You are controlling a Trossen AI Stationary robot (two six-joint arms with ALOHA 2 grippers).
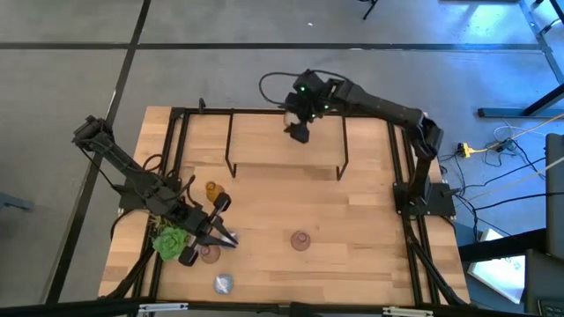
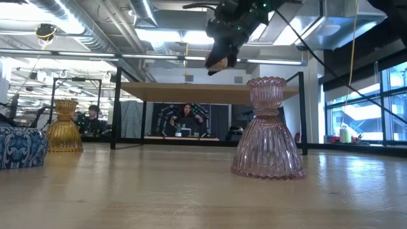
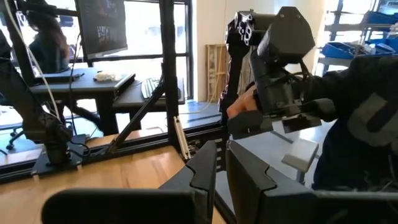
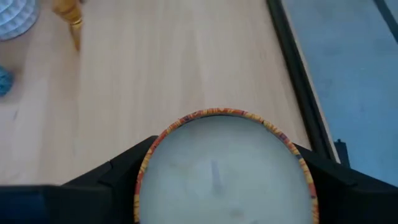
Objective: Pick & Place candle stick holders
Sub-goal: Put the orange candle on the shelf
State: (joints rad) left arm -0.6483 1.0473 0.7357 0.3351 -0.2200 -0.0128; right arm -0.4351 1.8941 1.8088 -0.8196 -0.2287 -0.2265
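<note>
My right gripper (image 1: 298, 132) is high over the far middle of the table, above a raised shelf (image 2: 210, 92). It is shut on a round cream-white holder with an orange patterned rim (image 4: 224, 174). My left gripper (image 1: 224, 238) is near the front left, shut and empty, beside a pink holder (image 1: 209, 254) and the green succulent (image 1: 172, 240). An amber holder (image 1: 211, 189), a second pink holder (image 1: 300, 239) and a silvery-blue holder (image 1: 224, 283) stand on their bases on the table. My right gripper pinches the cream-white holder between its two fingers (image 4: 118, 180), one on each opposite side of the round wall just below the rim (image 4: 146, 168). The fingers come from above. The holder (image 2: 219, 62) is lifted clear, a little above the shelf.
The black-framed shelf (image 1: 286, 154) spans the far middle of the table. A black frame (image 1: 181, 158) runs along the table's sides. In the low view the amber holder (image 2: 65, 127) and a blue patterned holder (image 2: 19, 146) stand left, a pink one (image 2: 267, 130) right. People sit beyond the table.
</note>
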